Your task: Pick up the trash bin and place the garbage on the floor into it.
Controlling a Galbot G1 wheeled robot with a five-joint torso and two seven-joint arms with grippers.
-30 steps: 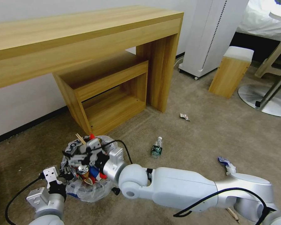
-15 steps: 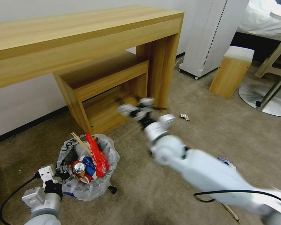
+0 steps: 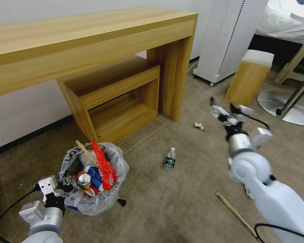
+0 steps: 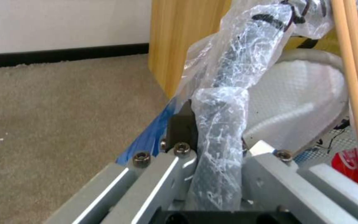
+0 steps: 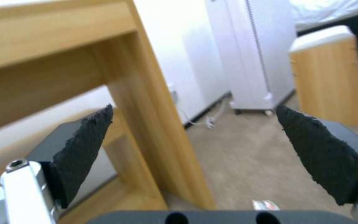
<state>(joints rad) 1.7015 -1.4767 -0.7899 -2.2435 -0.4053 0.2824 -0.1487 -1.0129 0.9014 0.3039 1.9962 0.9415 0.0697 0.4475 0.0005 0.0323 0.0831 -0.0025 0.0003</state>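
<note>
The trash bin [image 3: 101,199], lined with a crinkled white bag, stands on the floor [image 3: 179,202] at the lower left. It holds a red carton [image 3: 104,166], a crushed can [image 3: 83,179], wooden sticks and a white slipper [image 4: 299,102]. My left gripper [image 3: 65,185] is shut on the bag-covered rim [image 4: 218,130]. My right gripper [image 3: 228,110] hangs open and empty above the carpet on the right, its pads [image 5: 85,137] wide apart. On the floor lie a green-labelled bottle [image 3: 169,159], a small wrapper [image 3: 199,126] and a wooden stick [image 3: 235,214].
A wooden desk [image 3: 91,40] with a low shelf unit [image 3: 121,101] stands behind the bin. A white appliance [image 3: 226,37], a wooden stool [image 3: 250,79] and a round chair base [image 3: 287,108] are at the back right. Open carpet lies between bin and bottle.
My right arm left the bin, swung up and to the right, and now hangs open above the carpet. The red carton stays in the bin. The left gripper kept its hold.
</note>
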